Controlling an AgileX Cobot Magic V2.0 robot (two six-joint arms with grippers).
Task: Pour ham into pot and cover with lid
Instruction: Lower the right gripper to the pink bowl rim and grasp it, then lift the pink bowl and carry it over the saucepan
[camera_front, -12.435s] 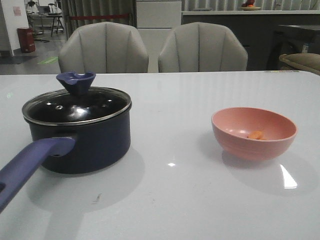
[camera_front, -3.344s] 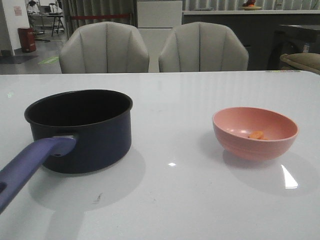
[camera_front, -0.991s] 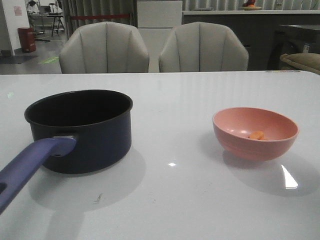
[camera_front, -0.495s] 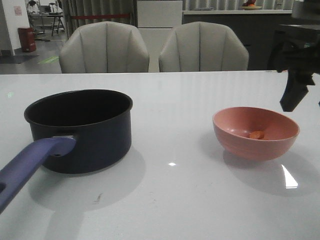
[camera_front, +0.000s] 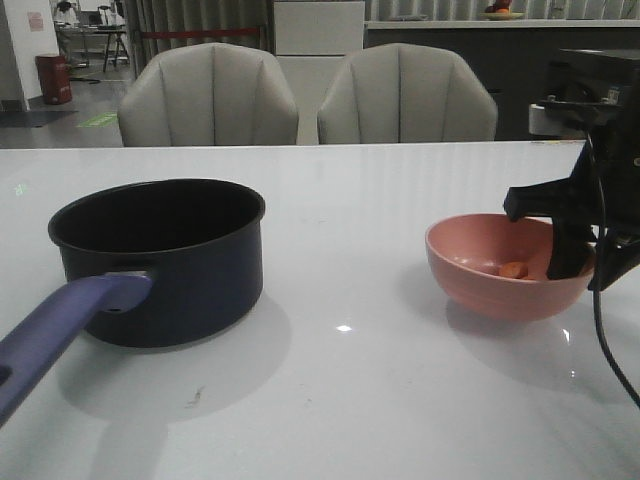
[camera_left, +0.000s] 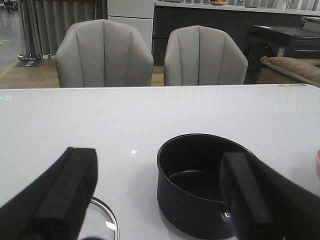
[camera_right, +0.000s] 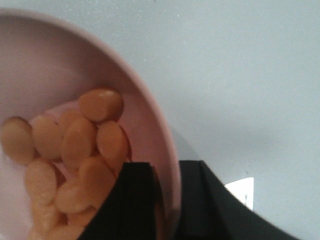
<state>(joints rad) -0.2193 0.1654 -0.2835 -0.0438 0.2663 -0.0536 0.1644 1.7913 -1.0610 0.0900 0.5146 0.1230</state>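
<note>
Since half a second ago, the right gripper has been lowered over the pink bowl, its fingers straddling the rim without visibly clamping. Ham lies inside it. The pot stands uncovered, well apart; pouring can follow once gripped. The left gripper is open above the lid.

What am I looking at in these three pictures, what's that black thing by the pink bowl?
It is a two-armed robot at a white table. One picture looks forward over the table; the other two come from cameras on each wrist. The black thing is the right end effector, its fingers straddling the rim of the pink bowl, which holds orange ham pieces. The dark pot stands open. The left end effector is open and holds nothing; the glass lid lies beneath it.
</note>
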